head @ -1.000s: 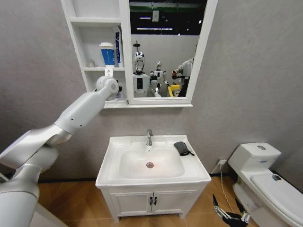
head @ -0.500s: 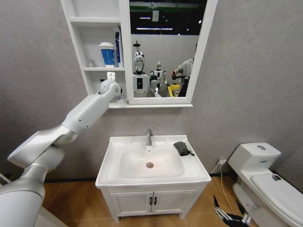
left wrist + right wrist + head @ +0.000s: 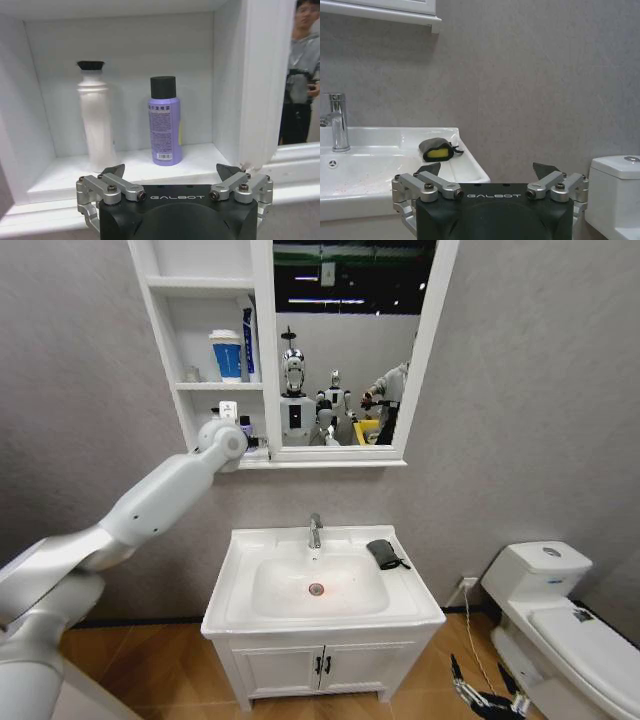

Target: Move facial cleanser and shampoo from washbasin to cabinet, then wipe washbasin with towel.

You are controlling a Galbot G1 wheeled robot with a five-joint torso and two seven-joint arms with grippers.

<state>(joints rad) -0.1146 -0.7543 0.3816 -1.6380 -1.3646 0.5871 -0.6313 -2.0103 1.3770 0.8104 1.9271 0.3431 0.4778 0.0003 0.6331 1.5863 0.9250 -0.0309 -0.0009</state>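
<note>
Left claw (image 3: 170,175): raised at the front edge of the lowest open shelf of the cabinet (image 3: 166,335), fingers spread wide, nothing held. No clear gap between the fingertips and the shelf lip. Inside that compartment: white bottle (image 3: 96,117) with black cap, upright, toward the side wall; purple bottle (image 3: 165,128) with black cap, upright, nearer the divider beside the mirror panel (image 3: 350,340). Bottles apart from each other and set back from the shelf's front edge. Blue-and-white cup (image 3: 227,353) on the shelf above.

Right claw (image 3: 487,175): raised, off the front right corner of the vanity, at about the height of the washbasin top, fingers spread, nothing held.

Washbasin (image 3: 240,612): white surface against the grey wall, oval bowl in the middle, chrome tap (image 3: 315,531) at the back edge, red-ringed drain (image 3: 317,589) in the bowl. Towel (image 3: 383,553): dark, folded, at the back right corner of the surface, close to the right edge, a yellow patch visible in the right wrist view.

Toilet (image 3: 560,625) to the right of the vanity, open floor between.
</note>
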